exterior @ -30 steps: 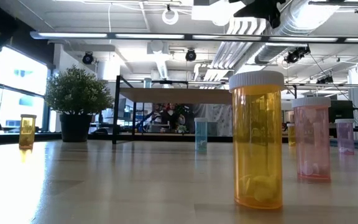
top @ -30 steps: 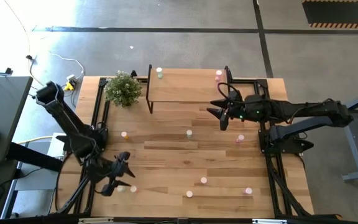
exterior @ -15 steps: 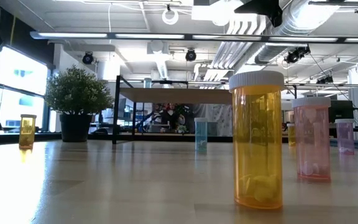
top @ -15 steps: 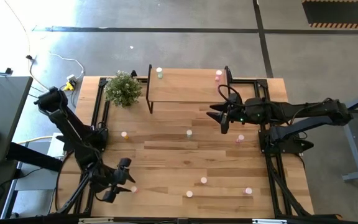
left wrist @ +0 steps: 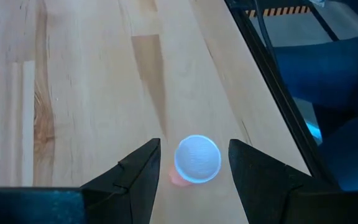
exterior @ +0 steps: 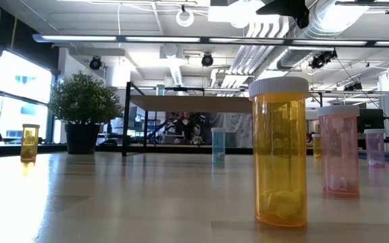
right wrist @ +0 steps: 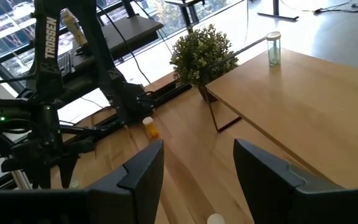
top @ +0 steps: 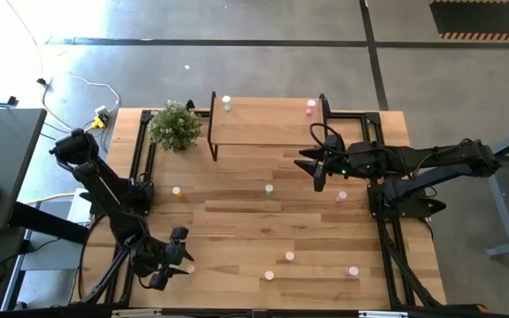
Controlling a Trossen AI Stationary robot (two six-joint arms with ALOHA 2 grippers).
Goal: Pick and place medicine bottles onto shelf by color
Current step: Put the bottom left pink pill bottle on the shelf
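Your left gripper [left wrist: 192,167] hangs over the small pink plastic medicine bottle with the pale round cap [left wrist: 197,159], fingers apart, the bottle upright between them and untouched. It looks light, rigid, smooth and easy to tip, so close on the body just below the cap. Your right gripper [top: 316,168], fingers apart and empty, waits beside the light wood shelf with thin black legs [top: 268,124].

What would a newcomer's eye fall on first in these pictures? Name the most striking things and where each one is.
In the low view, a tall orange bottle looms closest, with a pink bottle behind. From above, the left gripper hangs open over a pink-bodied bottle at the table's near left corner, while the right gripper hovers open beside the shelf.
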